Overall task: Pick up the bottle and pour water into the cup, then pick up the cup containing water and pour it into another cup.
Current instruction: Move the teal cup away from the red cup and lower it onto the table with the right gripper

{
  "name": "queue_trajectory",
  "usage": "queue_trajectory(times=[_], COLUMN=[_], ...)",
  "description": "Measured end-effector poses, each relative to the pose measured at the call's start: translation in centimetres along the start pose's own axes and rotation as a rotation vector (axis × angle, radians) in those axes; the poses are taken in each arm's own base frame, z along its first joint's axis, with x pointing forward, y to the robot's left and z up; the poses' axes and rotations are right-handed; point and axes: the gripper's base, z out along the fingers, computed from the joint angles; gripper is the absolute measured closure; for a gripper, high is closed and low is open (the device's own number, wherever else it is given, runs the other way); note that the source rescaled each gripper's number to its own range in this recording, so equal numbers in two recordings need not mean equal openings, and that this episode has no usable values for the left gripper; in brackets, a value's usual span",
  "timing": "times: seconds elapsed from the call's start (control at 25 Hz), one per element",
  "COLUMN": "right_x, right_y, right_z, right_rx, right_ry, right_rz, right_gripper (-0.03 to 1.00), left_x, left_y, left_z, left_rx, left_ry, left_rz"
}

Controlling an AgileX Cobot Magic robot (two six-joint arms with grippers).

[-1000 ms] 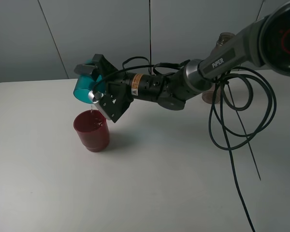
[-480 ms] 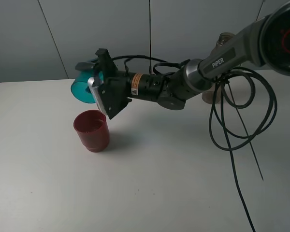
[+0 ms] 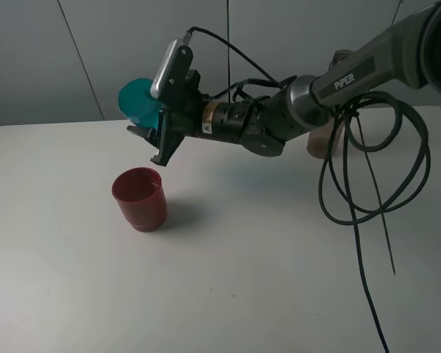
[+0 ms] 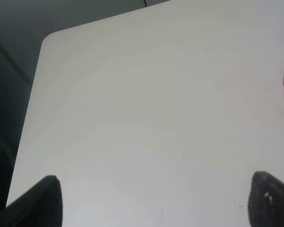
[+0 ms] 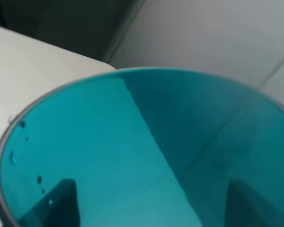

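The right gripper (image 3: 156,126) is clamped on the teal cup (image 3: 137,103), held in the air above the white table (image 3: 228,279); the red cup (image 3: 140,198) stands below it; the bottle (image 3: 336,110) stands behind the arm; the left gripper (image 4: 151,201) has its jaws apart.

The teal cup (image 3: 138,103) was held tilted in the right gripper (image 3: 156,118), raised at about 12 o'clock from the dark red cup (image 3: 140,198), which stood on the white table (image 3: 228,279).
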Motion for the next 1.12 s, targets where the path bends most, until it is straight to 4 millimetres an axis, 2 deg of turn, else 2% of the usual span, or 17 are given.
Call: queue_trajectory(times=[0.08, 0.2, 0.48, 0.84, 1.12], right_x=[0.5, 2.2, 4.9, 9.7, 11.1], right_y=[-1.3, -3.0, -5.0, -4.0, -3.2], right_z=[-0.5, -1.6, -3.4, -3.5, -3.4], right_rx=[0.047, 0.121, 0.222, 0.225, 0.226], right_ry=[0.014, 0.061, 0.122, 0.191, 0.21], right_rz=[0.181, 0.345, 0.46, 0.512, 0.535], right_gripper=[0.91, 0.91, 0.91, 0.91, 0.91], left_x=[0.0, 0.0, 0.0, 0.0, 0.0], left_y=[0.0, 0.0, 0.0, 0.0, 0.0], left_z=[0.0, 0.0, 0.0, 0.0, 0.0], left_rx=[0.0, 0.0, 0.0, 0.0, 0.0], left_ry=[0.0, 0.0, 0.0, 0.0, 0.0], left_rz=[0.0, 0.0, 0.0, 0.0, 0.0])
